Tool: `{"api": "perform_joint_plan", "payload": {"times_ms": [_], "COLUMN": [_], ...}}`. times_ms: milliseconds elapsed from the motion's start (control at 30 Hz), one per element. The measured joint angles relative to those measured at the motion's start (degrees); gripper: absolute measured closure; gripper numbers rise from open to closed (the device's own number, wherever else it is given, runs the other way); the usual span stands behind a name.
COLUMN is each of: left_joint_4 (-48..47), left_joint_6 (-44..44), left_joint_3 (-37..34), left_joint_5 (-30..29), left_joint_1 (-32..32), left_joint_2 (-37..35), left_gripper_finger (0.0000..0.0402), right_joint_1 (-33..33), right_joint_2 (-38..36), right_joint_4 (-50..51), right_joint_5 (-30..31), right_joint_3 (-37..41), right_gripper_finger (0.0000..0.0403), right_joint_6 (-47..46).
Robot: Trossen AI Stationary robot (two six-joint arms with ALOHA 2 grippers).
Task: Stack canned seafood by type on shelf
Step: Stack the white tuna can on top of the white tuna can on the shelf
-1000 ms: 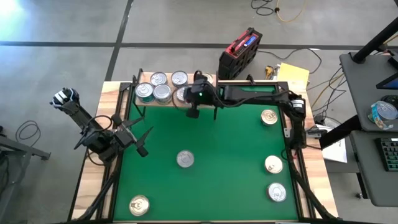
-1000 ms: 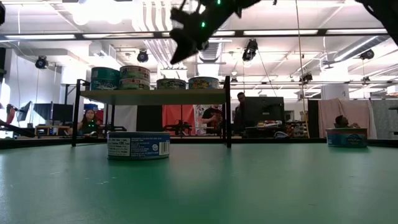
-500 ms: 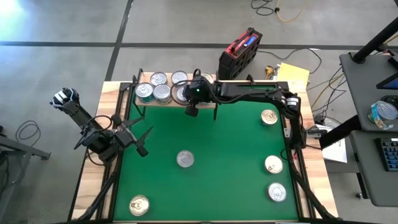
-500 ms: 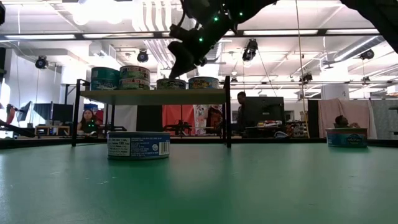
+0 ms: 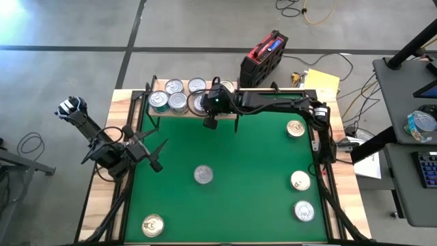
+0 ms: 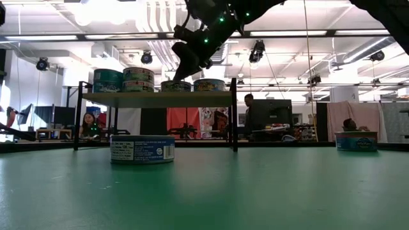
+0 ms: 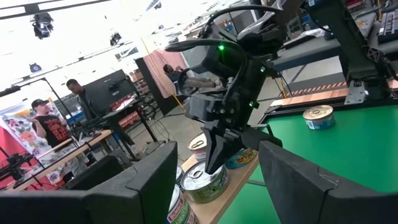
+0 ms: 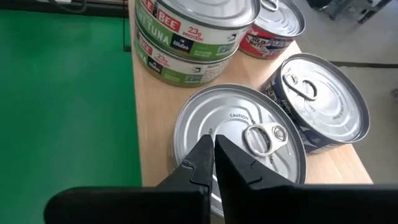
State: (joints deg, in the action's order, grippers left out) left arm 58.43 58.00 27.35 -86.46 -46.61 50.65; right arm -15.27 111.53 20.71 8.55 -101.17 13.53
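while the right gripper [image 8: 213, 148] hovers closed, empty — five tins [image 5: 203, 175] dot the mat [image 5: 252, 171].

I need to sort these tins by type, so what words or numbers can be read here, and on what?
"TUNA" and "23g": side of the top tin of the stacked pair on the shelf.
"BEE": same tin, cut off at the picture's edge.
"CAUTION": lid of the silver tin.
Label of the tin on the mat: too small to read.

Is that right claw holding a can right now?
No: the right gripper is shut with nothing between its fingers, its tips over the lid of a tin on the shelf.
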Motion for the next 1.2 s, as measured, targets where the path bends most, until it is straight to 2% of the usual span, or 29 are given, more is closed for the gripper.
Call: {"api": "perform_joint_plan", "payload": {"times_ms": [733,1200], "left_joint_4": [-0.02,-0.02], "left_joint_6": [0.0,0.0], "left_joint_3": [0.0,0.0], "left_joint_5": [0.02,0.02], "left_joint_1": [-0.01,0.0], "left_joint_2": [0.0,0.0], "left_gripper_finger": [0.0191,0.0191], "right_joint_1": [0.39,0.39], "right_joint_2": [0.02,0.02], "right_joint_4": [-0.02,-0.23], "right_joint_5": [-4.11,-4.28], "right_joint_3": [0.42,0.44], "right_gripper_finger": [0.0394,0.0394], "right_joint_6": [-0.84,-0.27]}}
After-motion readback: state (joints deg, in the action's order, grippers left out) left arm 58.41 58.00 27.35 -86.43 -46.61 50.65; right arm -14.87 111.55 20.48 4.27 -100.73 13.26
